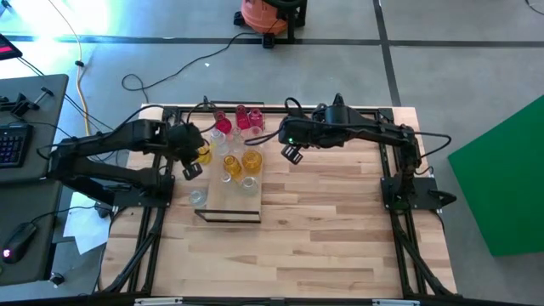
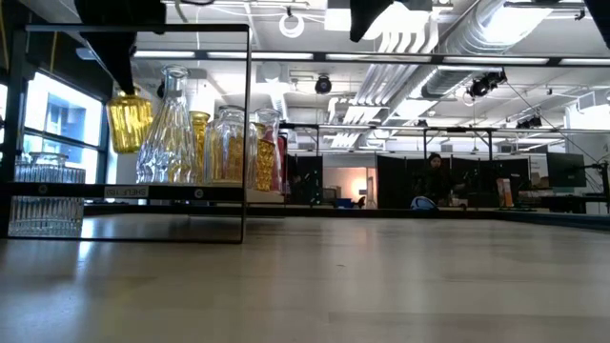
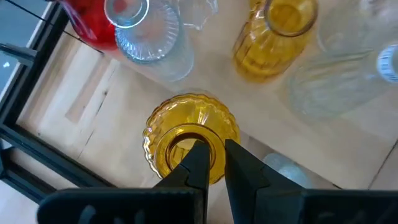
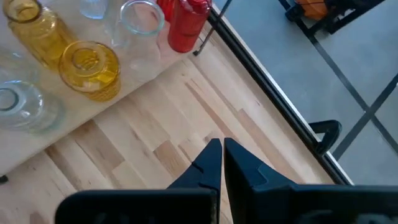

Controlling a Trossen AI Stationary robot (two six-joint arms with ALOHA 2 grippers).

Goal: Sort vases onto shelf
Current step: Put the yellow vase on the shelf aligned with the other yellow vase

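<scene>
Two grippers are mine. My left gripper [image 3: 214, 163] pinches the rim of a ribbed amber-yellow glass vase [image 3: 189, 137], lifted above the flat light-wood shelf [image 1: 223, 201] near its nine o'clock edge. Other red, amber and clear glass vases [image 1: 240, 140] cluster on the shelf toward twelve o'clock. My right gripper [image 4: 221, 163] hovers over the slatted wooden tabletop [image 1: 340, 221] at the shelf's three o'clock, fingers pressed together, empty.

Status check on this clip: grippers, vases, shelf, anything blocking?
Left gripper shut on the rim of a yellow vase, lifted beside the shelf. Right gripper shut, empty, over bare table. Other vases crowd the shelf.
</scene>
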